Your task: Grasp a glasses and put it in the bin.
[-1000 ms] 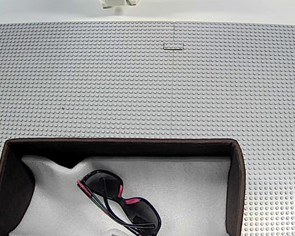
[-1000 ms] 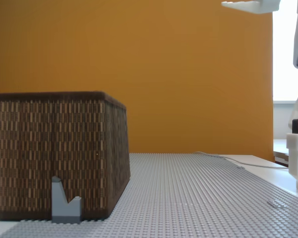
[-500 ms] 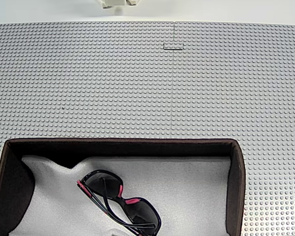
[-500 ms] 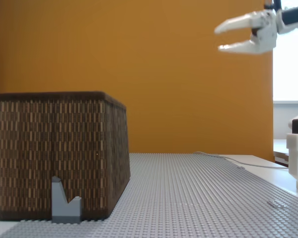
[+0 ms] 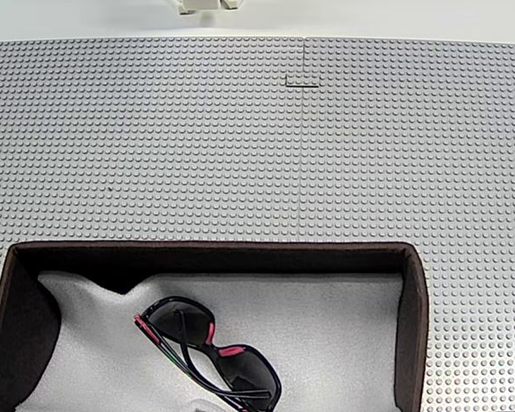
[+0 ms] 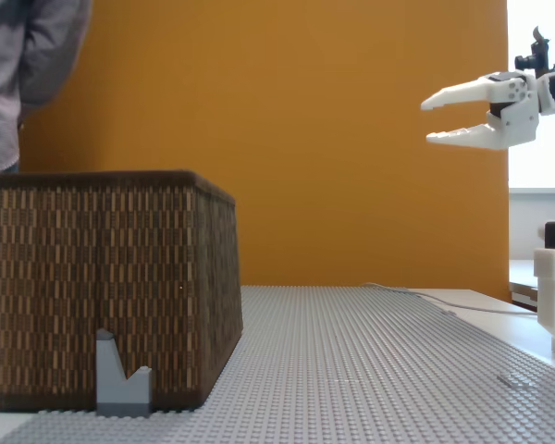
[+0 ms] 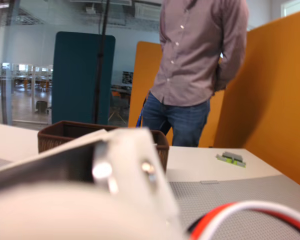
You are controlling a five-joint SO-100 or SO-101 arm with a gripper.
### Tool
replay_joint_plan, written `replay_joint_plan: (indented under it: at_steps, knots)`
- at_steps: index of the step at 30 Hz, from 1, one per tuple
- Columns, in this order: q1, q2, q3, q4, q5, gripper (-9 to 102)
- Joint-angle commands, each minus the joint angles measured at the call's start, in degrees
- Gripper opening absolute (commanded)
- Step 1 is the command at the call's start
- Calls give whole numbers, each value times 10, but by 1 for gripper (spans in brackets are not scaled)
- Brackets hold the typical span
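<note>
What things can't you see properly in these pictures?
- The sunglasses: in a fixed view from above, the bottom edge cuts off their lower rim.
- The bin: in a fixed view from the side, its woven wall hides everything inside.
- The end effector: open in a fixed view from the side; in the wrist view it is a blur, too close.
- The person: the wrist view's top edge cuts them off at the shoulders.

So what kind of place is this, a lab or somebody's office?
Probably an open-plan office used for robot tests: orange partition panels, a glass wall with rows of desks beyond, and a table covered in grey studded baseplate under a small robot gripper.
</note>
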Motion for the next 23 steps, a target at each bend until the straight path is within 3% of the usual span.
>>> replay_joint_plan:
  at_steps: [1,11,15,23]
  knots:
    - [-2,25,19,2,2,18]
    - [7,27,34,-2,20,19]
    - [8,29,37,0,24,1]
    - [33,32,46,-9,40,0]
